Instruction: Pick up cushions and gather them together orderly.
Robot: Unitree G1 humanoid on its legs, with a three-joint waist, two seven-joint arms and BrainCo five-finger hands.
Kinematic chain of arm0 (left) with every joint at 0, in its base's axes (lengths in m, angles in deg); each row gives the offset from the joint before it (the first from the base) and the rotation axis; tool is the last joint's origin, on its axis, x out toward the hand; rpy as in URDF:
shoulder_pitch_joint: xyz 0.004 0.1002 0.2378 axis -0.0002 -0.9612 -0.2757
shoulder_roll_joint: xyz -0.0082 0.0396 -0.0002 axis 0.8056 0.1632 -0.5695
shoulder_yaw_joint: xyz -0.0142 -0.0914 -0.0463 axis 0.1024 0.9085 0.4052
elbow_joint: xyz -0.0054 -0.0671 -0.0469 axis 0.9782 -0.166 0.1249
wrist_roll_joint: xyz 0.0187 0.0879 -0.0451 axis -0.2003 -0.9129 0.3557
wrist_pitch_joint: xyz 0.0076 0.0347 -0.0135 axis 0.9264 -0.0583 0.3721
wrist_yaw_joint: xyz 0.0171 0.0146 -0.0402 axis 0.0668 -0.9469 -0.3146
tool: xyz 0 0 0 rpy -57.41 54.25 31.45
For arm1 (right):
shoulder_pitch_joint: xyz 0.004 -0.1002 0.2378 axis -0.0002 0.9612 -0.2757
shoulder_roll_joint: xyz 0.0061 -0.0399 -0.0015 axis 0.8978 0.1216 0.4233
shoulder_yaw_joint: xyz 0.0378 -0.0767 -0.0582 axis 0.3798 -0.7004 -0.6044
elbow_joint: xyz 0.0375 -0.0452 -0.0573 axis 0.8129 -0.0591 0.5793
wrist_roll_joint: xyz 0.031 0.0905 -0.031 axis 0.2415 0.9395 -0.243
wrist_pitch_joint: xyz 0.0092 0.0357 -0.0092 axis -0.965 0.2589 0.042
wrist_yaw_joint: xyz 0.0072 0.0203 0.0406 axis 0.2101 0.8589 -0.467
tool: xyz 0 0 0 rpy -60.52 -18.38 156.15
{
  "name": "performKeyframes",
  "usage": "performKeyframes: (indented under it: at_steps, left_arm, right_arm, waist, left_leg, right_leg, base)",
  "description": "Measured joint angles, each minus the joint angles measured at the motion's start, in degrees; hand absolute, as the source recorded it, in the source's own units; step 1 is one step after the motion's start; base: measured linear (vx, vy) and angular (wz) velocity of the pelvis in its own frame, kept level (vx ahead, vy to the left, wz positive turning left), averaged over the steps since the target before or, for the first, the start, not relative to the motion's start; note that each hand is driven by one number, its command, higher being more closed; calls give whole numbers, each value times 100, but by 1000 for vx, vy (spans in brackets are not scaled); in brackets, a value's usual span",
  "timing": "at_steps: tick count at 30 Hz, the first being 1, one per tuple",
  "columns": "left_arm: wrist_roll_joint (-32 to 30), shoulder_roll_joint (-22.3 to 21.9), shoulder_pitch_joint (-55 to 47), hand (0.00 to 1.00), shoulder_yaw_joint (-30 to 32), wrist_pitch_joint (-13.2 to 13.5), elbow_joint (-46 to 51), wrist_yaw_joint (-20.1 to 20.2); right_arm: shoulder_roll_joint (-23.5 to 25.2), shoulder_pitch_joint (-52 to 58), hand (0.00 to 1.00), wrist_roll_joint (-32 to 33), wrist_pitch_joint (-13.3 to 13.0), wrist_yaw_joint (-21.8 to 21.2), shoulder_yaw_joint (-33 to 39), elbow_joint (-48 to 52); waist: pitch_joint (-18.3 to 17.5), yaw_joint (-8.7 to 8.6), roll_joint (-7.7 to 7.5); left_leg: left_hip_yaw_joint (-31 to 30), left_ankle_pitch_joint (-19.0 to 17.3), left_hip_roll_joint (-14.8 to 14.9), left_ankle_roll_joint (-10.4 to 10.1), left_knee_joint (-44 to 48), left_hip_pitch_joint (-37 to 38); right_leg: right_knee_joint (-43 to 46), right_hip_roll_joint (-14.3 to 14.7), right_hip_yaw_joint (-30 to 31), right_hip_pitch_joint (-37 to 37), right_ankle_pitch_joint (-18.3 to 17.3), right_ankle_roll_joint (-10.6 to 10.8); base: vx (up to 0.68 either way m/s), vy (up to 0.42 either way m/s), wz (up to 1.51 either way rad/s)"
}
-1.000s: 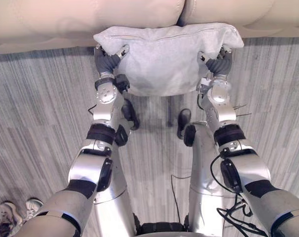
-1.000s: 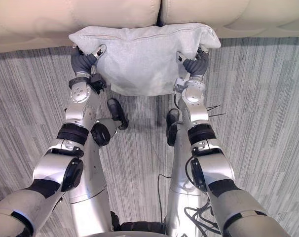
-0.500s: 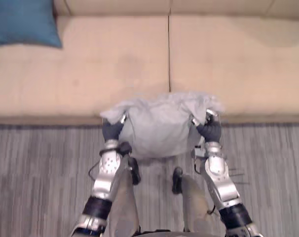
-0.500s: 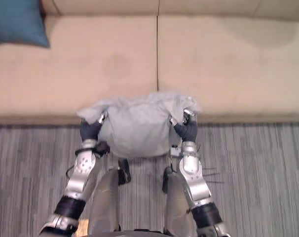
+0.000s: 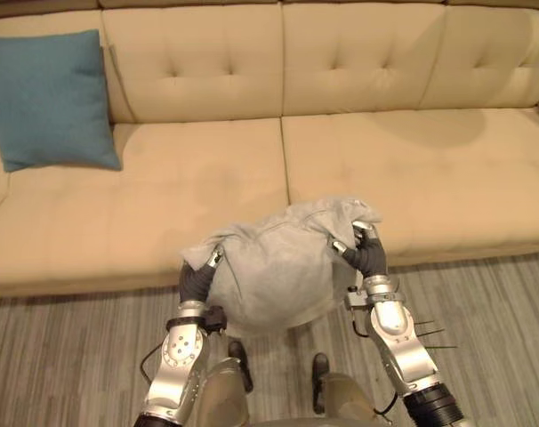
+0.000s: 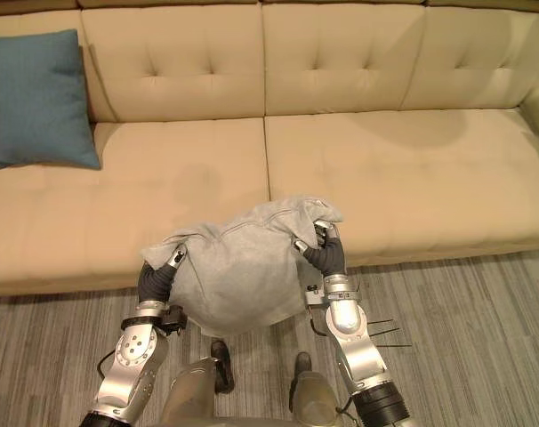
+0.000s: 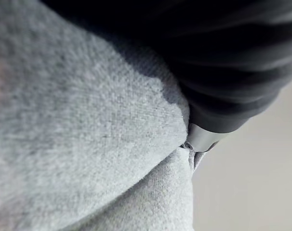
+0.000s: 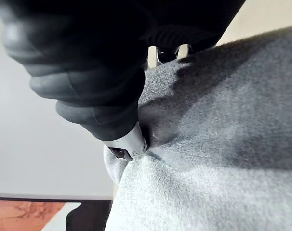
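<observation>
L robot hand (image 5: 198,277) + R robot hand (image 5: 366,253): both clamped on ends of grey cushion (image 5: 274,267) | held up at lower centre, long axis left-right, at sofa (image 5: 412,169) front edge | blue cushion (image 5: 52,98) upper left, L-hand side, well apart

1. A long beige button-tufted leather-look sofa (image 5: 198,191) spanned the view from 9 through 12 to 3 o'clock.
2. Its backrest (image 5: 358,53), at 12 o'clock, was split into upright panels dimpled by buttons.
3. A straight seam (image 5: 285,156) near the centre divided two wide seat pads.
4. A soft patch of shade (image 5: 434,129) lay on the seat at 2 o'clock.
5. Grey striped flooring (image 5: 65,356) ran beneath the sofa's front edge, from 8 to 4 o'clock.
</observation>
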Motion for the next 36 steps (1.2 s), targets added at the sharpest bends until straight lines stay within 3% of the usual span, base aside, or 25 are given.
performKeyframes:
  at_steps: [1, 2, 3, 4, 5, 7, 8, 10, 11, 12, 13, 14, 16, 18, 21, 22, 23, 24, 28, 33, 36]
  left_arm:
    - [-48, 27, -1, 100, 0, -30, 0, 5]
    - [-86, 50, -11, 100, 0, -36, 0, 4]
    - [-103, 63, -14, 100, 1, -34, 1, 3]
    - [-103, 79, -13, 100, 13, -33, 5, 0]
    - [-103, 119, -12, 100, 21, -28, 10, -7]
    - [-102, 173, -11, 100, 20, -20, 11, -6]
    - [-103, 196, -13, 100, -14, -24, 9, 2]
    - [-105, 164, -37, 100, -62, -51, -3, 59]
    - [-107, 7, -114, 100, -62, -89, -69, 131]
    - [-108, -51, -184, 100, -56, -80, -80, 142]
    - [-106, -73, -170, 100, -52, -81, -121, 147]
    - [-104, -97, -126, 100, -42, -83, -224, 171]
    - [-106, -137, 33, 100, -65, -85, -442, 278]
    - [-107, -193, 166, 100, -86, -100, -513, 387]
    - [-107, -222, 411, 100, -202, -105, -518, 472]
    - [-112, -249, 464, 100, -314, -104, -507, 473]
    - [-111, -156, 479, 100, -395, -105, -518, 472]
    - [-117, -76, 513, 100, -409, -124, -522, 472]
    - [-149, 14, 522, 100, -403, -132, -507, 453]
    - [-218, 160, 1075, 100, -200, -123, -452, 163]
    - [-313, 206, 1854, 100, -166, -124, -665, -211]
  right_arm:
    - [18, -8, 100, -3, 0, 0, -2, -118]
    - [34, -58, 100, -3, 0, 0, -25, -263]
    - [36, -84, 100, -3, 1, 0, -45, -325]
    - [38, -148, 100, -3, 2, -4, -84, -418]
    - [7, -210, 100, -5, 23, -15, -173, -460]
    - [-66, -201, 100, -7, 23, -86, -174, -460]
    - [-99, -150, 100, -7, 23, -99, -165, -456]
    - [-188, 7, 100, -4, 23, -102, -158, -449]
    - [-287, 149, 100, -5, 47, -126, -163, -450]
    - [-289, 193, 100, -6, 112, -178, -163, -440]
    - [-296, 190, 100, -7, 149, -219, -163, -440]
    - [-336, 191, 100, -6, 157, -229, -162, -440]
    - [-433, 196, 100, -5, 157, -225, -103, -416]
    - [-451, 183, 100, -5, 153, -224, 67, -286]
    - [-453, 79, 100, -7, 129, -215, 328, -153]
    - [-487, 83, 100, -17, 123, -191, 397, -147]
    - [-425, 95, 100, -20, 140, -187, 434, -185]
    - [-365, 116, 100, -22, 142, -188, 449, -190]
    - [-211, 81, 100, -235, 147, -188, 450, -190]
    - [-82, -758, 100, -411, 152, 89, 385, -232]
    - [-94, -1711, 100, -460, 152, 473, 367, -556]
  waist:
    - [25, -9, -101]
    - [46, -23, -114]
    - [58, -69, -89]
    - [60, -87, -85]
    - [66, -94, -78]
    - [37, -134, -120]
    - [26, -221, -136]
    - [-4, -310, -166]
    - [-106, -276, 83]
    - [-199, -287, 255]
    - [-212, -257, 330]
    - [-213, -209, 370]
    - [-219, -118, 360]
    - [-221, -135, 363]
    - [-231, -134, 363]
    - [-305, -138, 492]
    - [-368, -150, 508]
    - [-385, -185, 405]
    - [-414, -90, 342]
    - [-418, 29, 336]
    - [-415, 9, 333]
  left_leg:
    - [7, -103, -131, 67, 29, 201]
    - [-23, -141, -193, 136, -9, 343]
    - [-51, -159, -191, 170, -22, 392]
    - [-103, -170, -193, 196, -68, 419]
    - [-180, -166, -214, 197, -255, 463]
    - [-286, -150, -302, 173, -466, 482]
    - [-379, -100, -416, 70, -482, 496]
    - [-511, -346, -536, -51, -258, 569]
    - [-595, -470, -323, -204, -29, 580]
    - [-678, -409, -77, -263, 769, 227]
    - [-677, -249, 155, -330, 1429, -45]
    - [-624, 220, 424, -263, 2349, -399]
    - [-504, 240, 657, -254, 3044, -725]
    - [-332, 136, 629, -98, 2849, -768]
    - [-375, 112, 308, -48, 1183, -733]
    - [-476, 1070, 216, -76, -308, -483]
    - [-463, 1116, 239, 1, -488, -373]
    - [-457, 1104, 130, 17, -508, -369]
    - [-246, 1083, -151, 71, -714, -16]
    - [43, 1106, -91, 56, -1125, 191]
    - [158, 1365, -64, 21, -1454, 184]
  right_leg:
    - [1019, -205, -23, -378, 272, -17]
    - [1592, -336, -129, -675, 523, -204]
    - [1616, -354, -220, -718, 368, -231]
    - [1423, -343, -395, -782, 146, -226]
    - [541, -246, -625, -789, 58, -230]
    - [-879, -55, -691, -728, 243, -102]
    - [-1560, -6, -636, -634, 518, -86]
    - [-1665, -6, -647, -480, 680, -234]
    - [-1586, 135, -720, -406, 671, -309]
    - [-1640, 308, -816, -295, 563, -402]
    - [-1683, 414, -879, -195, 513, -464]
    - [-1725, 509, -927, 22, 535, -508]
    - [-1941, 507, -928, 408, 537, -524]
    - [-2172, 411, -908, 730, 537, -524]
    - [-2286, 267, -851, 1006, 531, -514]
    - [-2258, 333, -839, 1063, 445, -343]
    - [-2256, 387, -778, 1170, 240, -126]
    - [-2245, 290, -750, 1179, 191, -78]
    - [-2288, 25, -472, 1362, 210, -74]
    - [-2552, 168, 92, 1268, 356, -177]
    - [-2632, 243, 258, 1059, 508, -199]
  base:
    - [29, 98, 16]
    - [45, 91, 26]
    - [65, 45, 29]
    - [110, 32, 30]
    - [176, 19, 34]
    - [209, -3, 43]
    - [298, -61, 70]
    - [351, -141, 71]
    - [421, -139, 41]
    - [513, -167, 18]
    - [452, -111, 2]
    - [360, -129, -7]
    - [426, -86, -7]
    - [441, -8, -5]
    - [276, 137, -7]
    - [251, 210, -11]
    - [261, 197, 1]
    - [266, 214, 12]
    - [133, 119, -1]
    - [-9, 5, -38]
    - [-121, -26, -33]
